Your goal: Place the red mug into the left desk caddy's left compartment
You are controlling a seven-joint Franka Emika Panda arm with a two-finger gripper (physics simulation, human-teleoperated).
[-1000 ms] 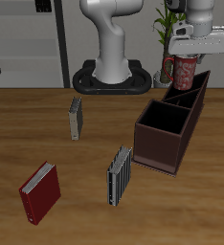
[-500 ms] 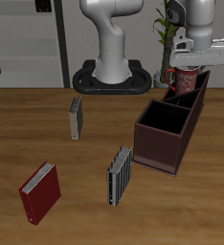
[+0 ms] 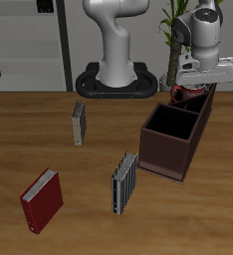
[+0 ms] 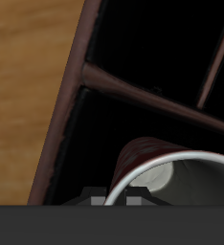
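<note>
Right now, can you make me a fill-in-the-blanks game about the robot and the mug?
1. The red mug is partly down inside the dark brown ____.
2. Standing upright near the table's front edge is a red ____.
3. Behind the caddy stands a green ____.
4. The mug sits in a section at the caddy's ____ end, farthest from the table's front edge.

Missing words: caddy; book; plant; back

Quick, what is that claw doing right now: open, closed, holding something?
Gripper: closed on the red mug, lowering it into the left desk caddy.
</note>
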